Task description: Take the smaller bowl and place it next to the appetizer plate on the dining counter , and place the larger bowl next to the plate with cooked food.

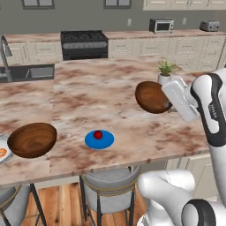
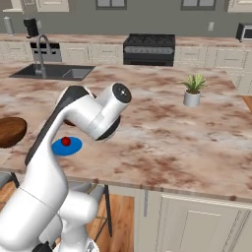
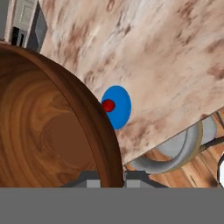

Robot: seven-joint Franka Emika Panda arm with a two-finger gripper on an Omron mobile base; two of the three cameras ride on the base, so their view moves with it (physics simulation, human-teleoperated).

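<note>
- Left base view: the gripper (image 1: 170, 102) carries the small bowl (image 1: 151, 97) tipped on its side, in the air over the counter (image 1: 110, 88), toward its right end and just in front of a potted plant (image 1: 165, 71); the hand view shows the fingers clamped on the bowl's rim.
- The blue plate (image 1: 99, 139) lies near the front edge, about midway along; the big bowl (image 1: 32, 139) sits near the front left corner, beside the food plate (image 1: 2, 152).
- Step in hand, as judged: carrying the small bowl toward the blue plate; the big bowl seems already placed.
- Next move calls for travel left and toward the front edge, levelling the bowl, then lowering it onto bare stone just beside the plate, not on it, before letting go.
</note>
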